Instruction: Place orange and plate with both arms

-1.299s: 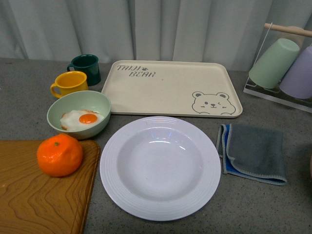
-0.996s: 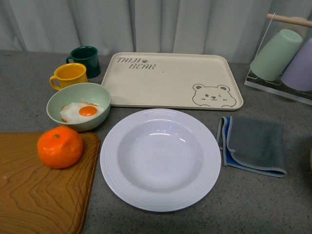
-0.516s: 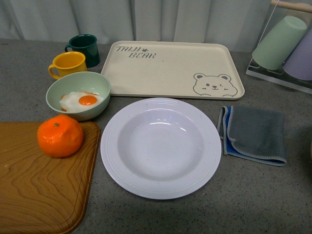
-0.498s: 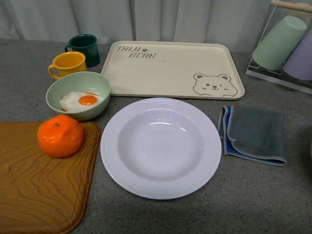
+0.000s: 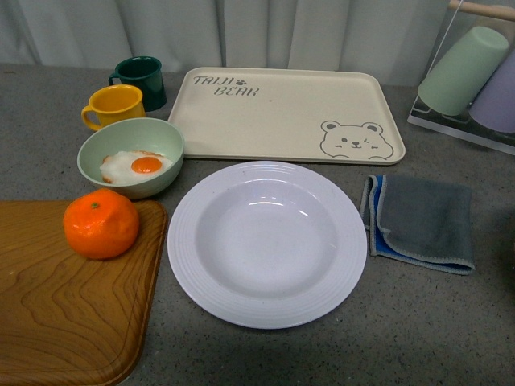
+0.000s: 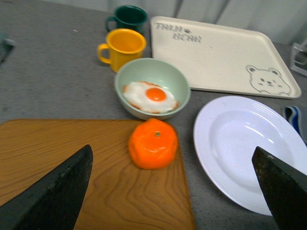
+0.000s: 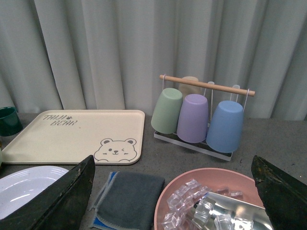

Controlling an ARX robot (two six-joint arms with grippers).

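The orange [image 5: 101,223] sits on the right part of a wooden board [image 5: 56,314] at the front left; it also shows in the left wrist view [image 6: 153,143]. The white plate [image 5: 187,265] with ridged rim lies empty on the table's middle, also in the left wrist view [image 6: 213,120] and partly in the right wrist view [image 7: 19,179]. My left gripper [image 6: 175,191] is open, above the board near the orange, touching nothing. My right gripper [image 7: 175,196] is open, above a pink bowl. Neither arm shows in the front view.
A pale green bowl [image 5: 96,149] with a fried egg, a yellow mug [image 5: 115,106] and a dark green mug [image 5: 142,78] stand at back left. The beige bear tray [image 5: 286,117] lies behind the plate. A grey cloth [image 5: 422,223], a cup rack [image 7: 204,115] and a pink bowl of ice [image 7: 172,182] are on the right.
The front view has tilted, so everything sits a little higher in the picture than in the oldest pictures. No object has moved on the table.
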